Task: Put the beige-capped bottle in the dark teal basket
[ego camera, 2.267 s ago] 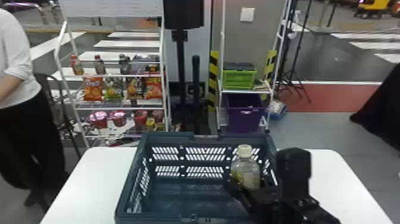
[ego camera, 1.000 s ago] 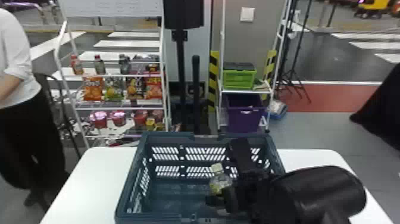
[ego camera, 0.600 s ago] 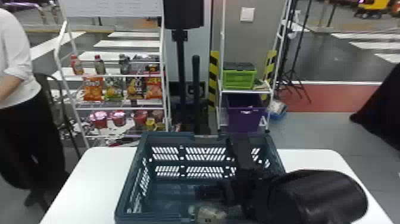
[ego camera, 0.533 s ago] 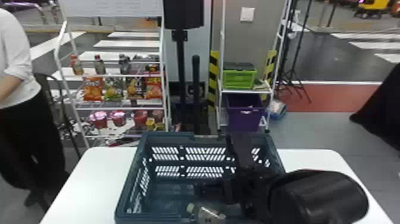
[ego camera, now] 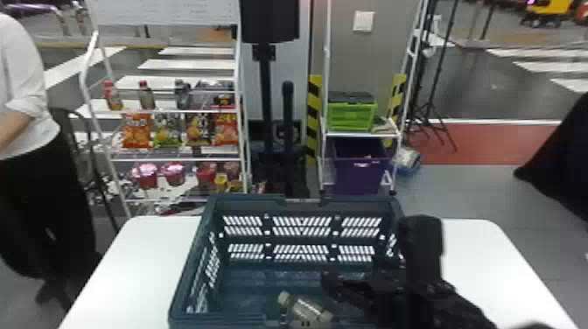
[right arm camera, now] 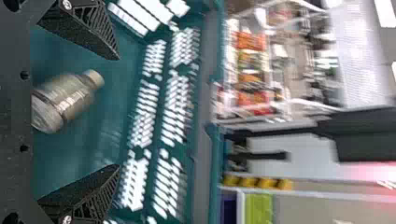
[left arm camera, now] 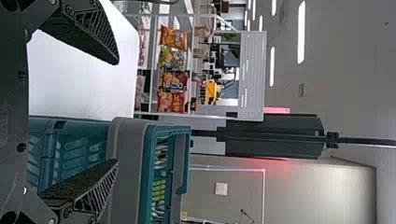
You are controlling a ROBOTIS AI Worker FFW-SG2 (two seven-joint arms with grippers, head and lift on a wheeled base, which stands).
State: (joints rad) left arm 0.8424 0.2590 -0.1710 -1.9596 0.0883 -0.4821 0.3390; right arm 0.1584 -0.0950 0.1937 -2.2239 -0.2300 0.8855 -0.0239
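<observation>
The right gripper is over the right part of the dark teal basket. In the right wrist view that gripper stands open, its fingers wide apart. The beige-capped bottle lies on its side inside the basket near its front wall, left of the right gripper and not held. The right wrist view has the bottle lying on the teal floor of the basket. In the left wrist view the left gripper is open with nothing between its fingers, and the basket lies beyond it.
The white table extends to the left and right of the basket. Behind it stand a snack rack, a black post and a shelf with a green crate and a purple bin.
The bottle, upright in the right gripper at first, came down into the basket and now lies loose. The right gripper has let go, and its arm has drawn back toward the right.
</observation>
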